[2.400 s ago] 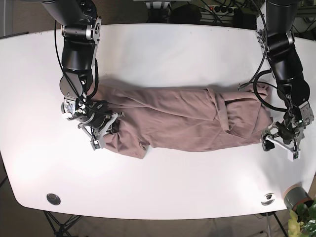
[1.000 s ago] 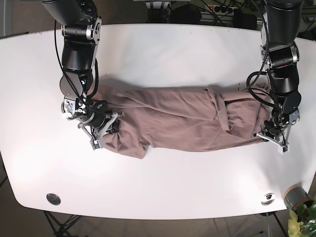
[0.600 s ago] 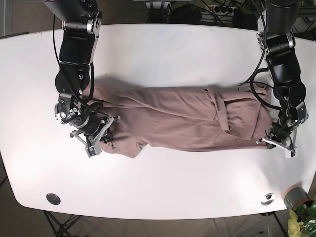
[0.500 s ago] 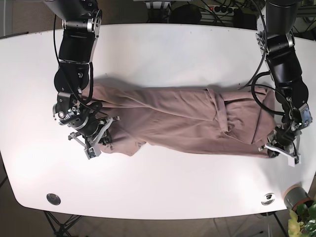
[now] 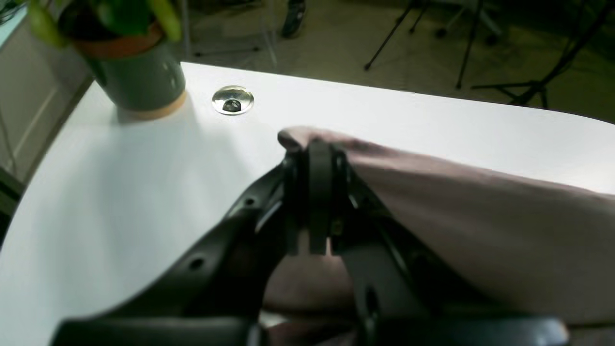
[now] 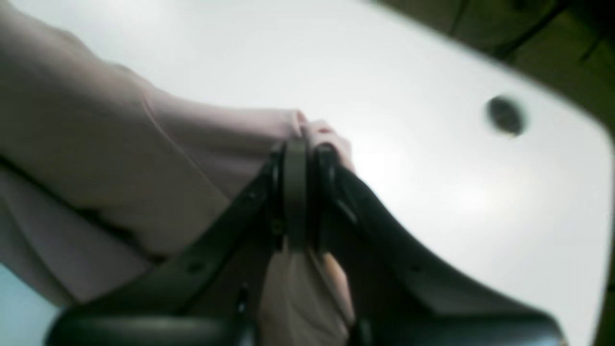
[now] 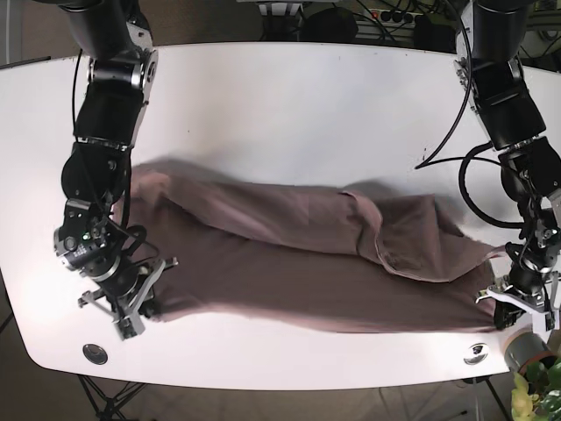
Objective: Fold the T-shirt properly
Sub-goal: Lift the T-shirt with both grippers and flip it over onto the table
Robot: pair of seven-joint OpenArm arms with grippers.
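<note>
Both our grippers, left gripper (image 5: 314, 158) and right gripper (image 6: 300, 156), have fingers clamped on the T-shirt (image 7: 307, 263), which could slip free if pulled too taut near the bench (image 7: 289, 105) edge.

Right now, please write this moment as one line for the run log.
phase: unfolding pull | left claw: shut on T-shirt corner near plant pot | right claw: shut on opposite corner | T-shirt: stretched along near table edge

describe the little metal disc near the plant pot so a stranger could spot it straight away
Start at the white table and go to its front corner by the left gripper. Beside the grey plant pot sits the round silver disc, flush in the tabletop. Unlike the pot it is flat, shiny and has a dark centre.
</note>
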